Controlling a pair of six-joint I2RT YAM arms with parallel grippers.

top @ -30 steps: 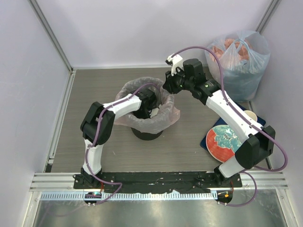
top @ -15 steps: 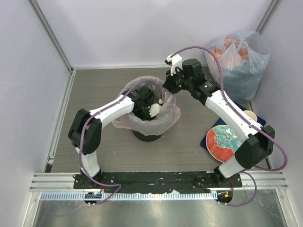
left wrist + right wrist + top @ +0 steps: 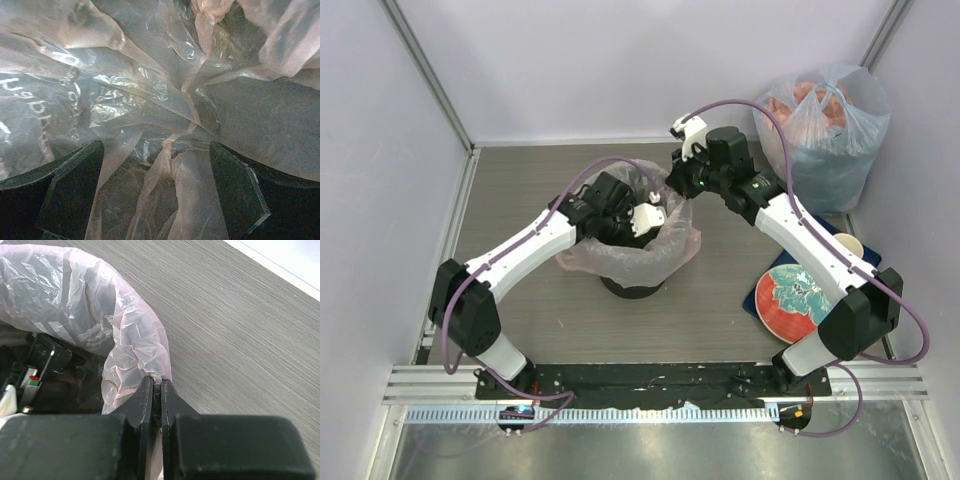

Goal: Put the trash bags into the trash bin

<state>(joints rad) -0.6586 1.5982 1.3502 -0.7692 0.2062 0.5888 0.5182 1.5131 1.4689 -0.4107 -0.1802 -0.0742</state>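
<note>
The pale pink trash bag (image 3: 676, 246) lines the round black trash bin (image 3: 630, 287) in the middle of the floor, its rim folded over the outside. My left gripper (image 3: 646, 218) reaches down into the bin's mouth. In the left wrist view it (image 3: 157, 197) stands open, both dark fingers (image 3: 75, 192) wide apart, with crinkled bag film (image 3: 150, 100) ahead of them and nothing pinched. My right gripper (image 3: 677, 186) is at the bin's back right rim. In the right wrist view its jaws (image 3: 156, 385) are shut on the bag's folded edge (image 3: 135, 352).
A bulging clear-bluish bag (image 3: 825, 125) with pink contents stands in the back right corner. A red and blue plate (image 3: 792, 302) and a paper cup (image 3: 847, 245) lie at the right wall. Walls close in the left, back and right.
The right gripper has closed on the bag's rim. The left arm has stretched out, its elbow swinging left, and its gripper has shifted toward the bin's back right side.
</note>
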